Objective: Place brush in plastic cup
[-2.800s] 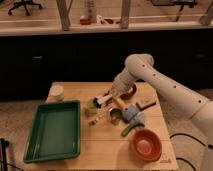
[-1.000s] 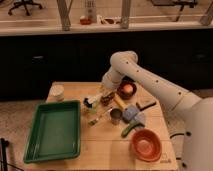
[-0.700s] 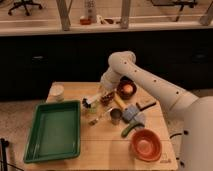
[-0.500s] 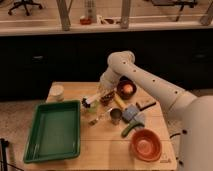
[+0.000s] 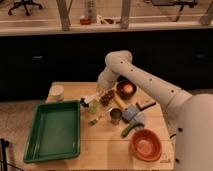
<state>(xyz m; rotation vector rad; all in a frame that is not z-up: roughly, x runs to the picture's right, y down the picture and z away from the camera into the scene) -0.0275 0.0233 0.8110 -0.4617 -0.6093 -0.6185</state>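
Observation:
My gripper point(image 5: 103, 96) hangs from the white arm over the middle of the wooden table point(image 5: 107, 150). It is shut on the brush point(image 5: 90, 99), whose white handle sticks out to the left of the fingers; its black head is at the far left tip. The light yellow-green plastic cup point(image 5: 93, 107) stands upright just below the handle and left of the gripper. The brush looks to be right above the cup's rim; I cannot tell whether it touches it.
A green tray point(image 5: 52, 131) lies at the left and a whitish cup point(image 5: 57, 92) behind it. A grey metal cup point(image 5: 115, 116), a thin green-tipped utensil point(image 5: 96, 120), a dark bowl point(image 5: 126, 89), a sponge point(image 5: 131, 114) and an orange bowl point(image 5: 145, 145) lie to the right.
Since the earliest frame the arm has swung left, carrying the brush toward the yellow-green cup. Over the last second it has hardly moved.

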